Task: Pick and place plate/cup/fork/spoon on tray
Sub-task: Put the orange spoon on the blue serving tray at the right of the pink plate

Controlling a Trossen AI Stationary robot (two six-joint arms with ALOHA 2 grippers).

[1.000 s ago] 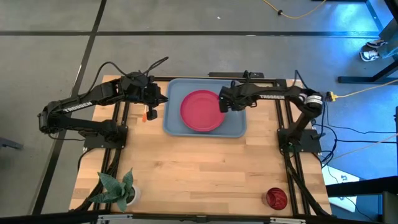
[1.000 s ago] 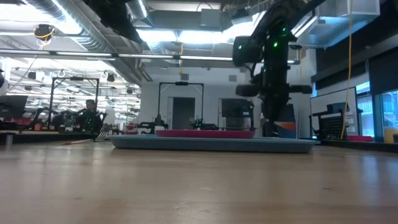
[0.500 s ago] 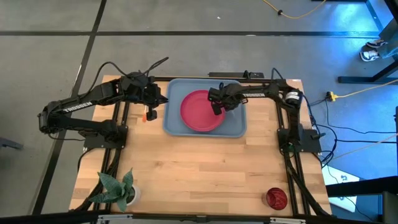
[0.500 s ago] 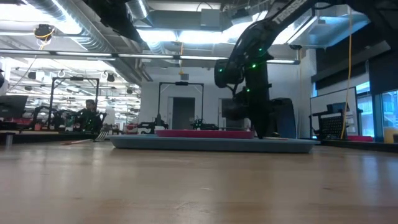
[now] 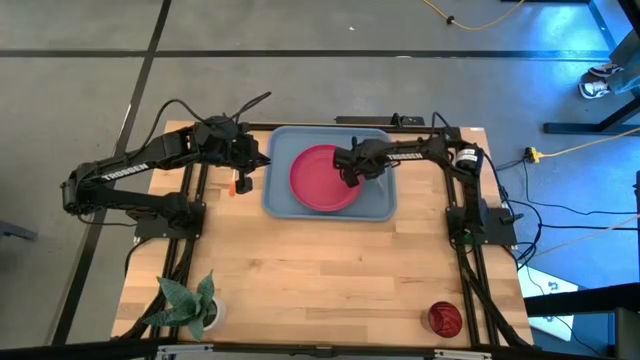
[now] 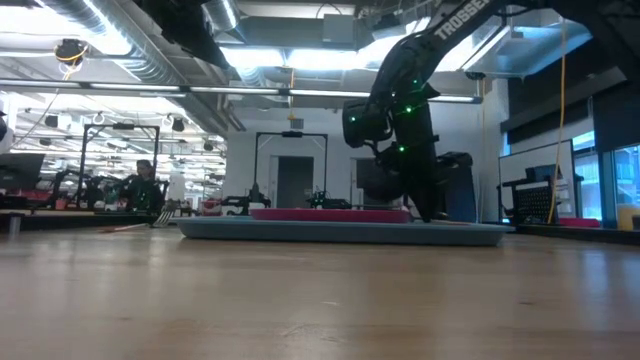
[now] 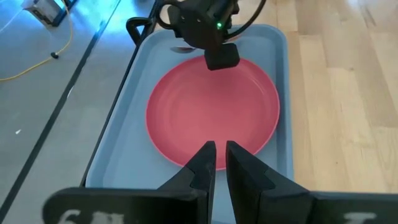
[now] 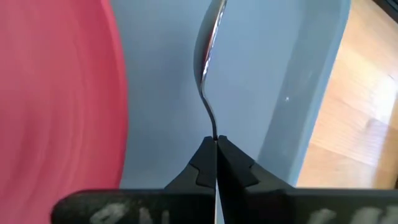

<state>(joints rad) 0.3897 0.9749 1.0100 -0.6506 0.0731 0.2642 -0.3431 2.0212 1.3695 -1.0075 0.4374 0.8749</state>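
Near the top centre of the high view, the light-blue tray (image 5: 375, 205) lies on the wooden counter (image 5: 320, 280) with the pinkish-red plate (image 5: 318, 185) resting flat inside it, near its middle. The right gripper (image 5: 348, 176) reaches in from the right and hangs over the plate's right edge. Its wrist view shows the fingers (image 8: 200, 163) pinched tight on the thin metal neck of the spoon (image 8: 209, 43), whose silver bowl points away over bare tray floor (image 8: 261, 74), just beside the plate's rim (image 8: 56, 93). The spoon's handle is hidden behind the fingers.

At the upper left of the high view, the left gripper (image 5: 255, 160) waits just outside the tray's left edge; its wrist view shows the fingers (image 7: 203, 160) nearly touching, a slim gap between them and nothing held. An orange handle (image 5: 241, 184) shows on the counter just below that gripper; whether it belongs to the fork cannot be told.

The dark-red cup (image 5: 444, 318) stands at the lower right of the counter, well apart from the tray. A white pot with a green plant (image 5: 188, 304) stands at the lower left.
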